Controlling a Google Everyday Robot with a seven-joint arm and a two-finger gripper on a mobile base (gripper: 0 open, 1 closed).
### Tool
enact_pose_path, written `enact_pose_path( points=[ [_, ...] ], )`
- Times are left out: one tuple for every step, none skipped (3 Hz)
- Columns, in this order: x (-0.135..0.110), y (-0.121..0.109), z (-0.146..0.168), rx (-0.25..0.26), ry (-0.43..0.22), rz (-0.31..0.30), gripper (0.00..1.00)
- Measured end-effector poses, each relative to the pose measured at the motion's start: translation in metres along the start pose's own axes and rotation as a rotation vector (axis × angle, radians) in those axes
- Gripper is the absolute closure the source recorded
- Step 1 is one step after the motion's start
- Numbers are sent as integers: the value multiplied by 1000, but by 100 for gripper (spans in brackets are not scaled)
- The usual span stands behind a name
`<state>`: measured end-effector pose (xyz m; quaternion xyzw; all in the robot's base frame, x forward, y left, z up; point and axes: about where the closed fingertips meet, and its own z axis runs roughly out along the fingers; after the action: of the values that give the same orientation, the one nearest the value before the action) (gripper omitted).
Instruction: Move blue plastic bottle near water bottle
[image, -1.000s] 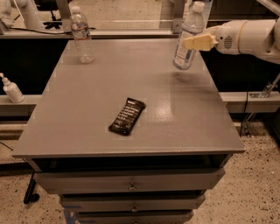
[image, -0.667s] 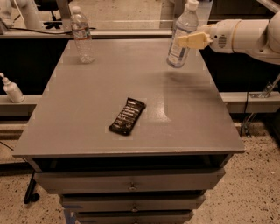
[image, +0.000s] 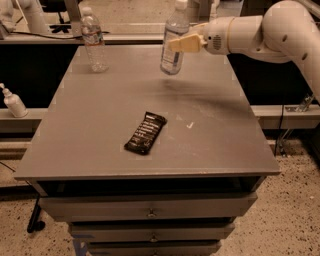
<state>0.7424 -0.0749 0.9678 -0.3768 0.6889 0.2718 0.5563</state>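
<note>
The blue plastic bottle (image: 174, 42), bluish clear with a white cap and a pale label, hangs slightly tilted above the far middle of the grey table (image: 100, 125). My gripper (image: 181, 44) comes in from the right on a white arm and is shut on the bottle's body. The water bottle (image: 93, 41), slim and ribbed with a reddish label band, stands upright at the table's far left corner, well to the left of the held bottle.
A dark snack bar wrapper (image: 145, 132) lies near the table's middle. A white pump bottle (image: 13, 101) stands on a lower ledge at the left. Drawers (image: 150, 212) sit under the tabletop. My white arm (image: 270, 30) spans the far right.
The gripper has carried the blue plastic bottle from above the table's far right leftward, toward the water bottle.
</note>
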Motion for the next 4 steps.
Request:
enact_pose_path(
  points=[
    [-3,15,32,-26,-1,-20,100],
    [-3,22,61,-29,-14,-42,100],
    [-8,26,88,-40,-21,-80,100],
    [-18,30,116,-60,-18,-119,100]
  ],
)
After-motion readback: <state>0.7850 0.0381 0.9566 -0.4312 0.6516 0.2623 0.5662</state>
